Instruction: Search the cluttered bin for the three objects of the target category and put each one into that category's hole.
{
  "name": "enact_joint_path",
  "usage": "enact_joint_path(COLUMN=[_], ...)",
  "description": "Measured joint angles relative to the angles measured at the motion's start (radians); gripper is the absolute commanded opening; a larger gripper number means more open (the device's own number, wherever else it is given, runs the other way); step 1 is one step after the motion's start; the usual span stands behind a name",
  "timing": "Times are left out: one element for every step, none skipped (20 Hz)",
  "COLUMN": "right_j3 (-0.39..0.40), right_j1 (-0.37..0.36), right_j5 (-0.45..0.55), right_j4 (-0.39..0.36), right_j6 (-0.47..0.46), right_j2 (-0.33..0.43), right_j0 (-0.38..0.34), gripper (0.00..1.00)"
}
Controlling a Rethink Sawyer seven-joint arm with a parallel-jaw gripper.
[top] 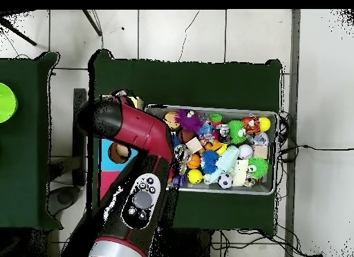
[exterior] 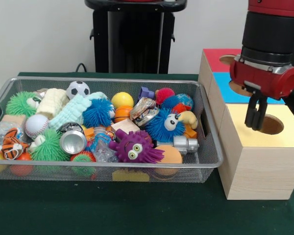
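bin (exterior: pixel 206 161) packed with toys on desk (exterior: pixel 137 210); claw (exterior: pixel 256 128) closed, empty, hangs over yellow hole (exterior: pixel 270 125) of box (exterior: pixel 259 166).

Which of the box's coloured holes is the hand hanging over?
The hand hangs over the yellow hole, the section nearest the camera; the blue hole and red hole lie behind it.

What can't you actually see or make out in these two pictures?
- Front view: the red hole is partly behind the arm.
- Overhead view: the arm covers the yellow hole and the wire bin's left end.
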Motion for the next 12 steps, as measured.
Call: enact_joint_path(right_j3=[0.0,0.0,0.0,0.0,0.0,0.0,-0.001,0.0,0.0,0.0,0.0,0.0], right_j1=[-0.006,-0.017,-0.031,-0.043,-0.063,-0.079,-0.103,-0.121,-0.144,-0.162,-0.21,-0.228], right_j5=[0.019,0.053,0.097,0.132,0.189,0.229,0.287,0.323,0.366,0.393,0.442,0.451], right_j4=[0.0,0.0,0.0,-0.002,-0.007,-0.013,-0.024,-0.033,-0.044,-0.052,-0.072,-0.077], right_j6=[0.0,0.0,0.0,0.0,0.0,0.0,0.0,0.0,0.0,0.0,0.0,0.0], right_j2=[-0.003,-0.007,-0.013,-0.018,-0.026,-0.031,-0.038,-0.043,-0.05,-0.053,-0.055,-0.056], right_j0=[0.004,0.009,0.015,0.018,0.021,0.021,0.021,0.019,0.016,0.013,-0.004,-0.013], gripper=[0.0,0.0,0.0,0.0,0.0,0.0,0.0,0.0,0.0,0.0,0.0,0.0])
